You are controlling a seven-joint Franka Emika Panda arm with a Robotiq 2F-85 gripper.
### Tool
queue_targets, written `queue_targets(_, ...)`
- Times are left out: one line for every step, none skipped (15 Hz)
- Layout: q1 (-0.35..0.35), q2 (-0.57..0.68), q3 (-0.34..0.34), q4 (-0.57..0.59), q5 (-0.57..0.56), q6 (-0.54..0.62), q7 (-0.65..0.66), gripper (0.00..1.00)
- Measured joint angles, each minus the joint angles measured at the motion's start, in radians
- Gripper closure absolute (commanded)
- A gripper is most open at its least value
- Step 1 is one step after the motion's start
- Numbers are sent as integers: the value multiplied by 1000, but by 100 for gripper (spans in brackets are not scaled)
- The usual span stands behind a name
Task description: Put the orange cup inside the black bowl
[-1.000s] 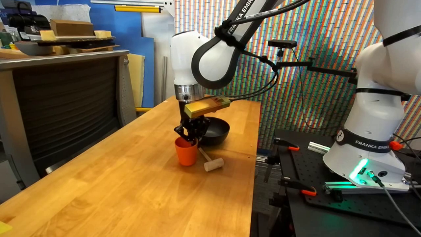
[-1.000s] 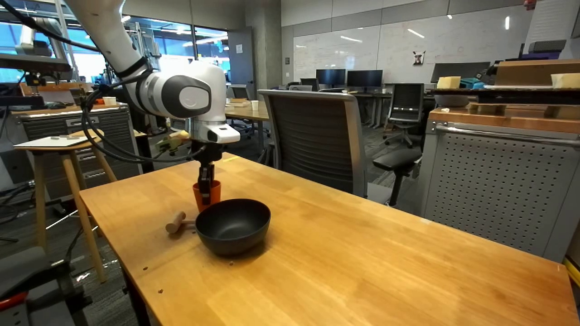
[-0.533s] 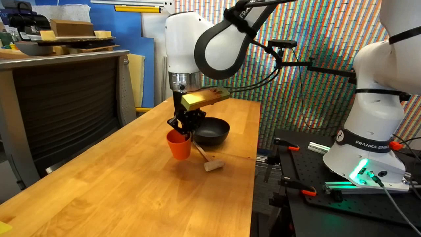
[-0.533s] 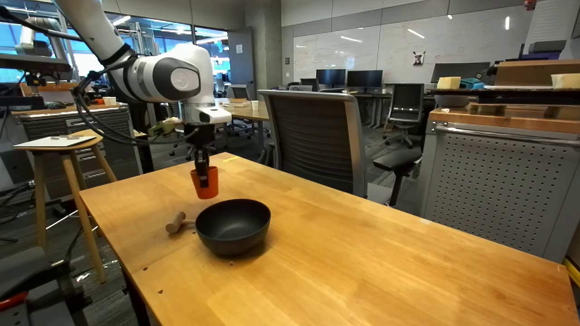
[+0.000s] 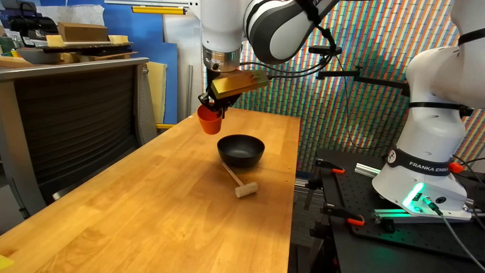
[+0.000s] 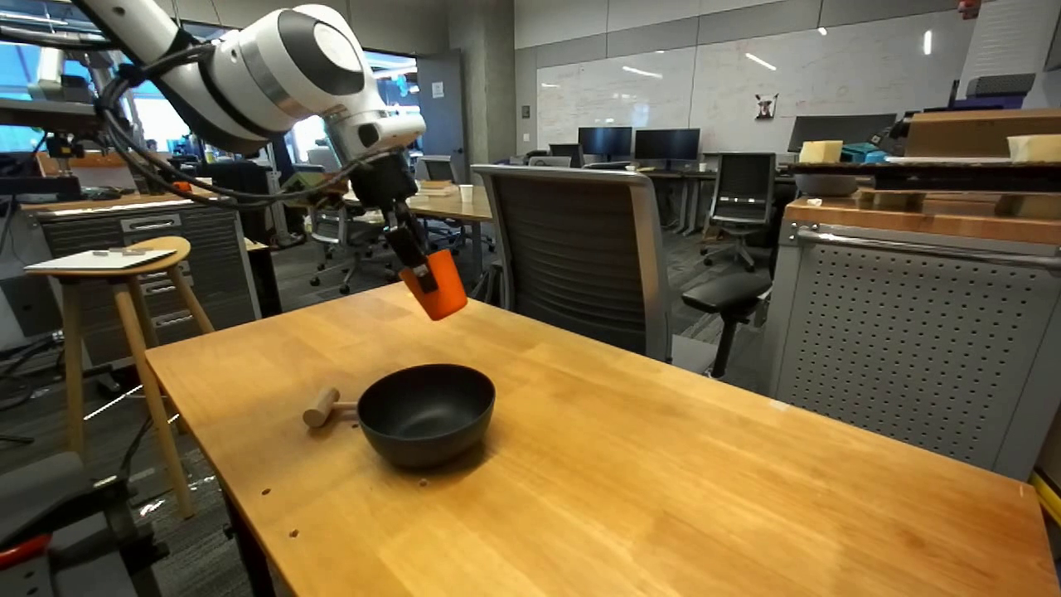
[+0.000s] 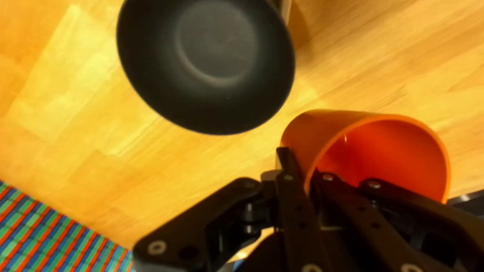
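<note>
The orange cup (image 5: 210,123) is held in the air above the table, also in an exterior view (image 6: 448,288), where it is tilted. My gripper (image 7: 305,172) is shut on the cup's wall, one finger inside the rim and one outside. The fingertip inside the cup (image 7: 397,155) is partly hidden. The black bowl (image 5: 241,152) stands upright and empty on the table, also in an exterior view (image 6: 427,423). In the wrist view the bowl (image 7: 219,105) lies to the upper left of the cup, apart from it.
A small wooden mallet (image 5: 246,189) lies beside the bowl, its handle toward it; it also shows in an exterior view (image 6: 322,408). The wooden table (image 6: 663,497) has an office chair (image 6: 572,257) along one side. The robot base (image 5: 420,178) stands on a separate black table.
My gripper has lifted the orange cup off the table and carried it higher. The arm and cup have tilted. The bowl and mallet have not moved.
</note>
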Motion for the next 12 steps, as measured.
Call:
queue_targets(-14,-9,-3,-9,-51,-16,58,99)
queue_targets(-29,-14,-3,-20,-92,-36,114,99)
queue_targets(-45,-15,-3,-31,-103,-56,161,99)
queue_targets(-62,-14,-2,-46,-88,-66,183,99)
queue_targets(-79,-12,-1,-63,-51,-66,186,99)
queue_targets(-95,-10,2,-82,4,-59,177,99)
queue_targets(-109,-6,5,-101,68,-44,156,99)
queue_targets(-120,1,8,-118,131,-25,130,98)
queue_targets(-129,12,13,-132,201,7,90,98)
queue_targets(-136,26,18,-143,260,44,42,98)
queue_targets(-142,42,24,-150,315,83,-9,98)
queue_targets(-147,61,31,-153,376,120,-69,98)
